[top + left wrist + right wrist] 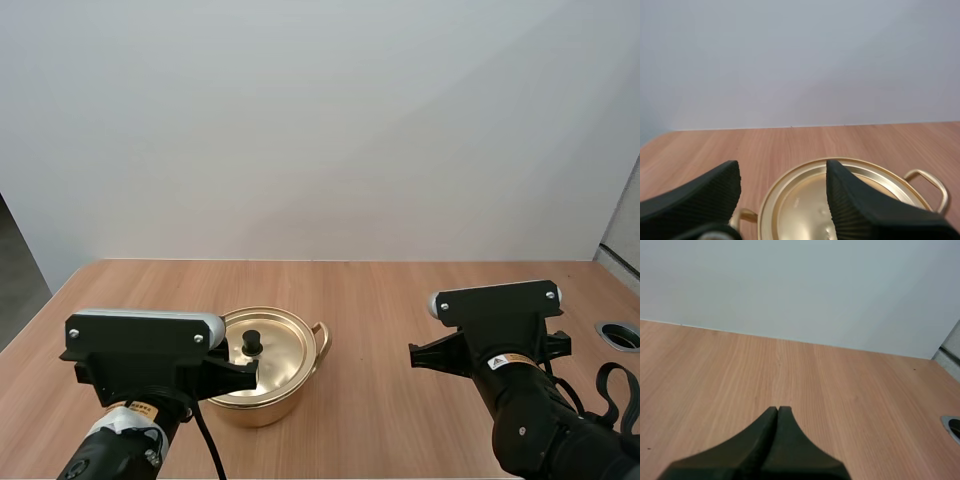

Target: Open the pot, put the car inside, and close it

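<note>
A gold pot (262,400) stands on the wooden table at the left of centre. Its lid (270,345) is on, with a black knob (251,342) in the middle. My left gripper (784,167) hovers at the pot's near side, open, its ribbed fingers (710,192) wide apart above the lid (805,200) and touching nothing. A loop handle (930,184) sticks out from the pot's right side. My right gripper (777,411) is shut on nothing, its fingers pressed into one dark wedge above bare table, well to the right of the pot.
The wooden table (400,300) ends at a plain white wall. A round cable hole (620,335) sits near the table's right edge, beside my right arm (500,340). Open wood lies between the pot and the right arm.
</note>
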